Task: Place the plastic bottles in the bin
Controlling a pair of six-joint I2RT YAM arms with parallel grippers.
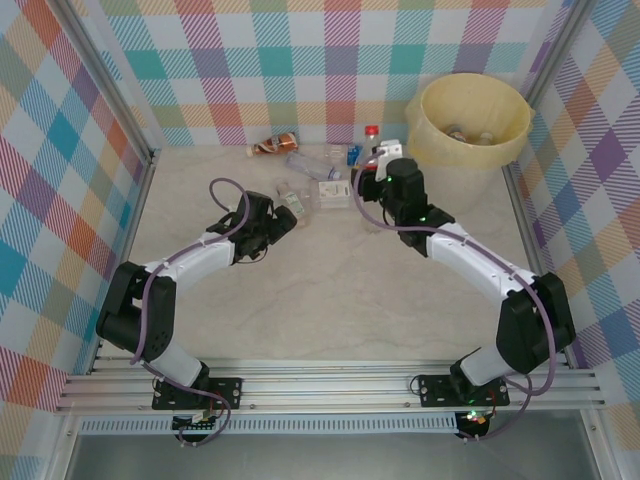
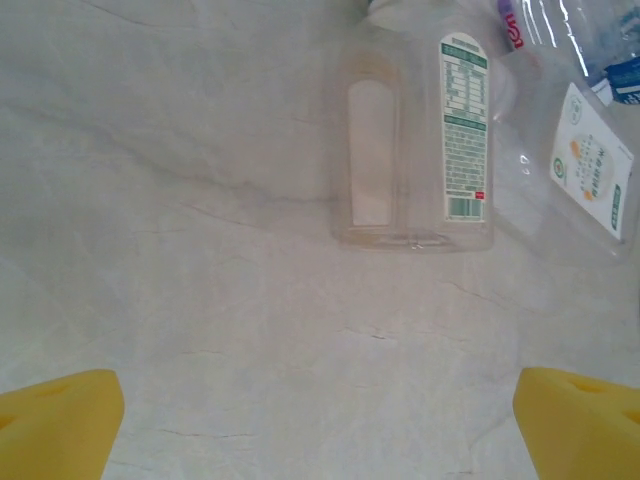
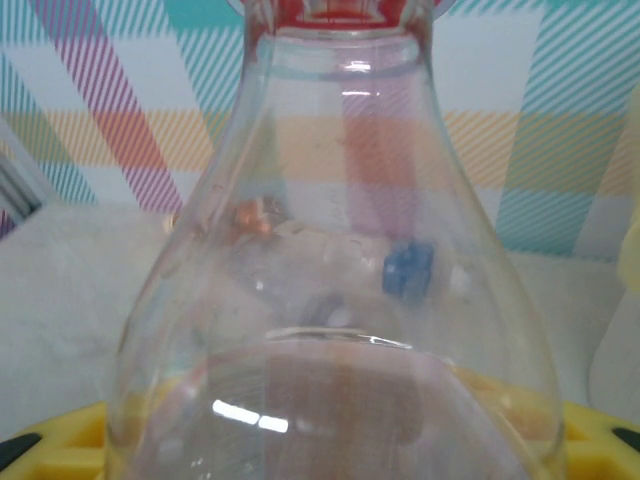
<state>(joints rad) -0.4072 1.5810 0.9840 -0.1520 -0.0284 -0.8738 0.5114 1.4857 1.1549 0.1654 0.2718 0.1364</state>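
Two bottles matter to you at this moment. Your right gripper point(image 1: 382, 157) is clamped on a small clear plastic bottle with a red cap point(image 3: 340, 250). In the right wrist view its rounded body sits between the yellow fingers point(image 3: 585, 455), with neck and cap pointing up and away from the wrist, so its long axis stands upright. Whether its base is off the pale marbled table point(image 1: 330, 300) I cannot tell.

The large round cream-yellow plastic bin point(image 1: 428, 108), with a few bottles point(image 1: 457, 131) lying in its bottom, stands just beyond and to the right of that gripper, near the far right corner. As I judge it, your next move turns on that relation. The right arm is much the nearer to the bin, and the bottle must rise above the rim and travel right and a little back before you let go. Watch the rim, since a low carry could knock the bin's wall.

Your left gripper point(image 2: 320, 430) hangs with its jaws wide apart and holds nothing. Ahead of it, a little right of centre, lies a flat clear plastic bottle with a green-and-white label point(image 2: 410, 150). It is on its side, base toward the fingers and long axis running away from them. More loose bottles point(image 1: 275, 145) lie scattered along the far side of the table, between the two grippers and off to the left.
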